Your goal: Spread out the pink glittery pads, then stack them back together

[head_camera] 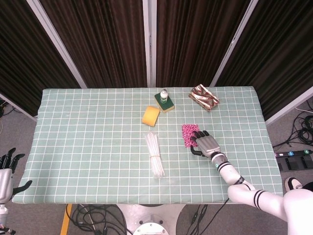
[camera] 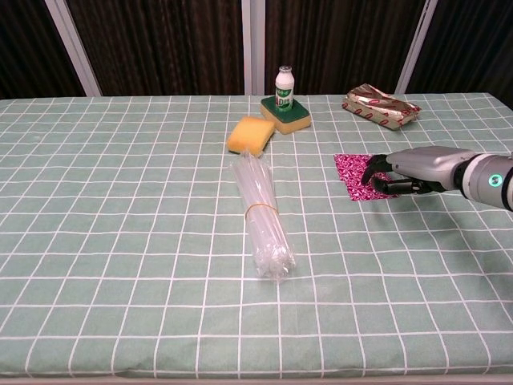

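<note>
Green checked cloth covers the table, which carries a clear bundle of plastic tubes, a yellow sponge and a foil-wrapped packet. The pink glittery pads lie flat right of centre, the right hand moving fingers-down over their right side; whether it grips, I cannot tell. The left hand hangs off-table, fingers apart

Right hand low over the table, palm down, dark fingertips curled downward and moving over the right side of the pink glittery pads. Forearm stretches back toward the lower right. Left hand at the far left edge, fingers apart, holding nothing.
</note>
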Controlling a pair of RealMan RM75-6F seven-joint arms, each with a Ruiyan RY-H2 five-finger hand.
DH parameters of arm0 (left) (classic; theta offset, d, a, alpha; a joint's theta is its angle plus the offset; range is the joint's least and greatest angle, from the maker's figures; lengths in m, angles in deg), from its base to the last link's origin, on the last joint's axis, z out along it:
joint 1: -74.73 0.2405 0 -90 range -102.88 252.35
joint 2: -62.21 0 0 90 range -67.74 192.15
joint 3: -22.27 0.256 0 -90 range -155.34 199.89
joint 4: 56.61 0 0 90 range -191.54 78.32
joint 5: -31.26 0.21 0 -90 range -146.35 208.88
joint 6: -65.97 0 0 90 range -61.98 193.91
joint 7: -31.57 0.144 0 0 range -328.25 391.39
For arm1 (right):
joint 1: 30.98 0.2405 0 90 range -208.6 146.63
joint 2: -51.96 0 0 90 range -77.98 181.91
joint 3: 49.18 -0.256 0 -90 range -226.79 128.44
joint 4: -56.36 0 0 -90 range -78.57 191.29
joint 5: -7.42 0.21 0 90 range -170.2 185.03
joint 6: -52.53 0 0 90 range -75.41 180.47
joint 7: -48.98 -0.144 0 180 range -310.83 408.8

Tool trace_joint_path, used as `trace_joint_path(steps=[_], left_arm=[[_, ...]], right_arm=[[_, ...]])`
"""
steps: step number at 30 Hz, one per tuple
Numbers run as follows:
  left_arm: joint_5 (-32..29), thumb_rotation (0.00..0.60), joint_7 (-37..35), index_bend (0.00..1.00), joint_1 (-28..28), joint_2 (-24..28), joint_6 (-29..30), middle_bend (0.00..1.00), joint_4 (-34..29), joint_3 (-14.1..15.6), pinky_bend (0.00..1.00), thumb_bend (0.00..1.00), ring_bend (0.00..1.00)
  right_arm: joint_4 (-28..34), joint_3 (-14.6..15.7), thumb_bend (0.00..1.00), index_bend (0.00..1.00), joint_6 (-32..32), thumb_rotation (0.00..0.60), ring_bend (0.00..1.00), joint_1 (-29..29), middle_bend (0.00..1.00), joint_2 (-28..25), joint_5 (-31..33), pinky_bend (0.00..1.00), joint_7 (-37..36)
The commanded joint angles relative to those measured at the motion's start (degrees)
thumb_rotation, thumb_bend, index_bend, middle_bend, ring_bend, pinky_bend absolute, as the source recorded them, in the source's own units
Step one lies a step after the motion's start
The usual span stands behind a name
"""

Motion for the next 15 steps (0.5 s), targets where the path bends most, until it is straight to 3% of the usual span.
trace_joint_path(steps=[1, 7, 15], left_arm=[[-0.04, 0.600, -0.19, 0.27, -0.01, -0.08, -0.03, 0.18, 0.18, -0.03, 0.17, 0.13, 0.15], [0.03, 0.600, -0.58, 0.27, 0.03, -0.32, 0.05, 0.18, 0.56, -0.01, 0.17, 0.13, 0.15], [-0.37, 0.600, -0.70, 0.27, 0.25, -0.32, 0.07, 0.18, 0.65, 0.01, 0.17, 0.13, 0.15]], right_arm=[[6.81, 1.76, 0.55, 0.19, -2.97, 0.002, 0.00, -1.58, 0.00, -4.73, 1.37, 0.00, 3.64], [8.25, -0.26, 0.55, 0.19, -4.80, 0.000, 0.00, -0.72, 0.00, -5.81, 4.06, 0.00, 4.71], [-1.73, -2.39, 0.55, 0.19, -0.90, 0.002, 0.00, 3.66, 0.00, 1.01, 8.09, 0.00, 5.71]])
